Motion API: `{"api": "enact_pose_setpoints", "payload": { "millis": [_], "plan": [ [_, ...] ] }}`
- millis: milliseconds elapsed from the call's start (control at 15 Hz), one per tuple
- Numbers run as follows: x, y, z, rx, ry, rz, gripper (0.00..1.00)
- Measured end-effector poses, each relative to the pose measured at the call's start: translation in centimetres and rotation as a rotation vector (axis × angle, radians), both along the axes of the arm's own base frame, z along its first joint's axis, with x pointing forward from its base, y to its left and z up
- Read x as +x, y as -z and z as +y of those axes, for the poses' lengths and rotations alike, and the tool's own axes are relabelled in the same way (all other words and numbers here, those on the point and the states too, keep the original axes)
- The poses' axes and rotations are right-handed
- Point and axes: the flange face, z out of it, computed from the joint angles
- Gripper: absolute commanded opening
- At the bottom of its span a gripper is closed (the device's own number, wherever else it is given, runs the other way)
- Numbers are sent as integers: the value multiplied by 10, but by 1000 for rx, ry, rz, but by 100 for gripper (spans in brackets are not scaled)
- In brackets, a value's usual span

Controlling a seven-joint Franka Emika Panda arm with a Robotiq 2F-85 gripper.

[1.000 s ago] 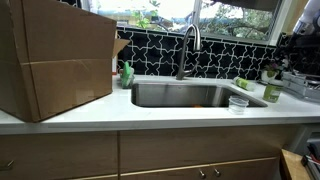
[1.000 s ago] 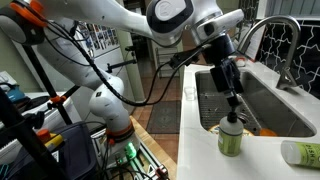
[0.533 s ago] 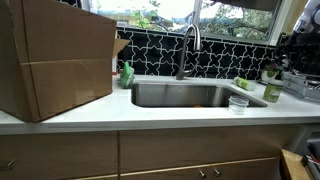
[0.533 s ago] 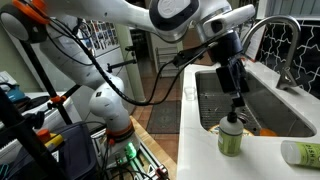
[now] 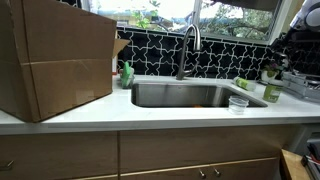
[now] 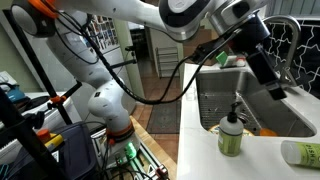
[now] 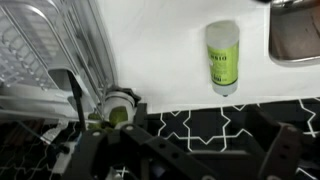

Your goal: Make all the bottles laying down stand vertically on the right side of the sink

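Note:
One light-green bottle (image 6: 231, 135) stands upright on the white counter beside the sink (image 6: 262, 118); it also shows in an exterior view (image 5: 272, 92). A second light-green bottle (image 6: 300, 152) lies on its side nearby; it shows in both other views (image 5: 243, 84) (image 7: 222, 57). My gripper (image 6: 277, 90) hangs above the counter beside the sink, up and away from the standing bottle. It is empty, and in the wrist view (image 7: 195, 160) its jaws stand wide apart.
A small clear cup (image 5: 238, 103) stands at the sink's front corner. A green soap bottle (image 5: 127, 74) and a large cardboard box (image 5: 55, 60) are on the far side of the sink. The curved faucet (image 5: 188, 45) rises behind the basin. A wire rack (image 7: 45, 50) sits beside the bottles.
My gripper was right over the top of the standing bottle; it has lifted and swung away toward the back wall. The bottle stays upright and the lying bottle has not moved.

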Motion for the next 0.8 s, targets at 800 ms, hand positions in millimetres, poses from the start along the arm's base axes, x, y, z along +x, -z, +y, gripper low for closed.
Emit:
{"api": "enact_pose_setpoints", "payload": {
  "millis": [800],
  "plan": [
    [54, 20, -82, -82, -112, 71, 100]
  ]
}}
